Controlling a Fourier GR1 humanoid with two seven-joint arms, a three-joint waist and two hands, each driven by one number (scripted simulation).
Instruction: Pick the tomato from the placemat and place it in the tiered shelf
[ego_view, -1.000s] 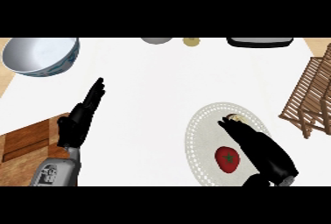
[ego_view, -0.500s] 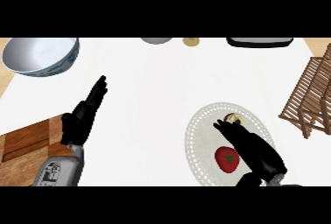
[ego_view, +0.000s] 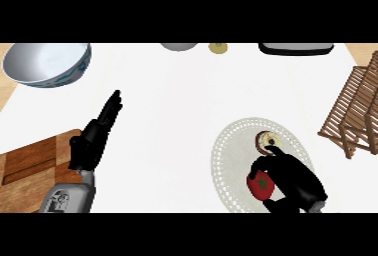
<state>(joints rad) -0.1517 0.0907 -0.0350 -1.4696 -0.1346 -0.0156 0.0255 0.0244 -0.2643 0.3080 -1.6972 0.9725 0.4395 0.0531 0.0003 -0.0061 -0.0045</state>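
Observation:
A red tomato (ego_view: 259, 185) with a green stem lies on the round white lace placemat (ego_view: 229, 155) at the lower right. My right hand (ego_view: 293, 178) sits against the tomato's right side and covers part of it. Its fingers are curling, some over the tomato's top, and its thumb is at the tomato's near side, so the hand is closing around it. The wooden tiered shelf (ego_view: 354, 115) stands at the right edge, apart from the hand. At the left, my left hand (ego_view: 92, 142) rests open with its fingers pointing up.
A small round brown-and-cream item (ego_view: 264, 140) lies on the placemat just beyond my right fingertips. A blue-white bowl (ego_view: 48, 62) is at the top left and a wooden cutting board (ego_view: 33, 162) at the lower left. Small dishes line the far edge.
My right hand has slid left and down onto the tomato, now hiding its right part, and its fingers have curled over the top. The left hand barely moved.

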